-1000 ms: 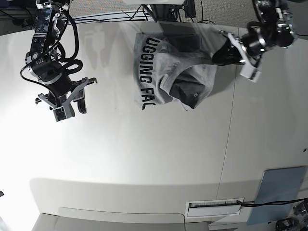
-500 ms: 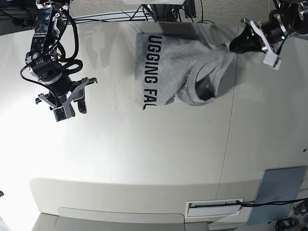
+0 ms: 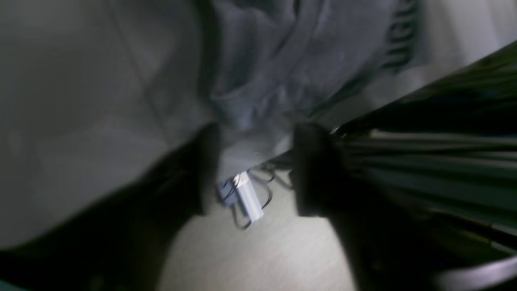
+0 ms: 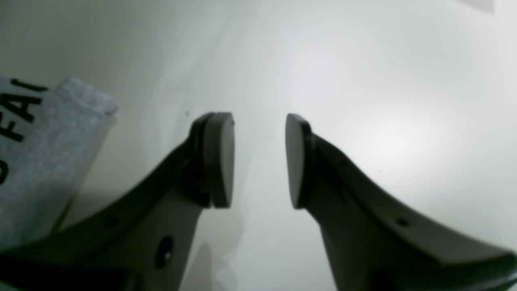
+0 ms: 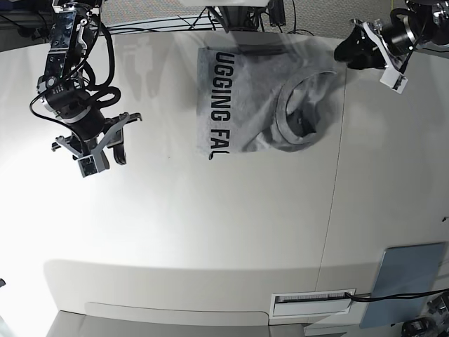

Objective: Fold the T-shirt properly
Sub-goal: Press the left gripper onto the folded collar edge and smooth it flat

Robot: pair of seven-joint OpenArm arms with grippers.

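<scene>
White table [image 5: 210, 232], blue-grey panel [image 5: 407, 274] at its corner

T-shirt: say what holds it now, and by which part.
Nothing holds the T-shirt. The left gripper has open jaws raised just beyond the shirt's edge; the right gripper is open over bare table.

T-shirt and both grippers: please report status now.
Left gripper open at shirt edge. Right gripper open, empty. T-shirt bunched, not folded. Nothing in the way.
</scene>
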